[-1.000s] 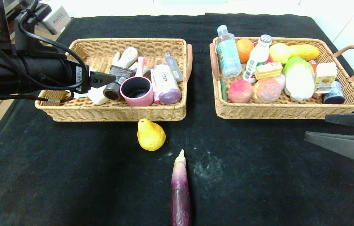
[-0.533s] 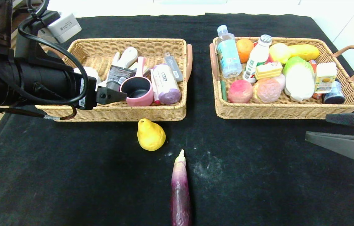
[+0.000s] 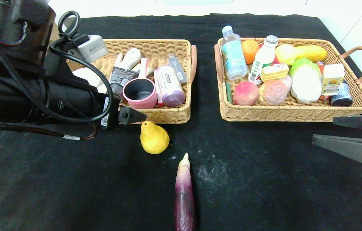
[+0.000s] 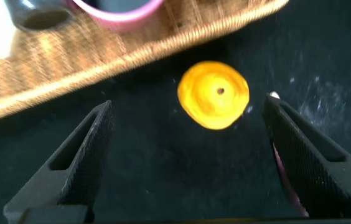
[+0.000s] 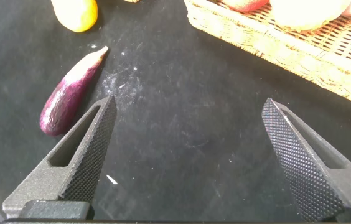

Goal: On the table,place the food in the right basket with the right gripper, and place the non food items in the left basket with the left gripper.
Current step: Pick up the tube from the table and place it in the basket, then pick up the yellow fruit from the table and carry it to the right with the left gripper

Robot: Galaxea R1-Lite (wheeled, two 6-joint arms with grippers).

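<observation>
A yellow pear stands on the black table just in front of the left basket. A purple eggplant lies nearer me. My left gripper hovers at that basket's front rim, beside the pear. In the left wrist view it is open and empty, with the pear just beyond its fingertips. The white disc and black tube lie in the left basket. My right gripper is open and empty, low in front of the right basket. The yellow carton stands in that basket.
A pink mug and several toiletries fill the left basket. Bottles, fruit and a cabbage crowd the right basket. In the right wrist view the eggplant lies beyond one finger of the right gripper, over bare cloth. A white surface borders the table's far edge.
My left arm has drawn back from over the left basket toward me, bringing its open gripper down by the pear. The right arm has not moved.
</observation>
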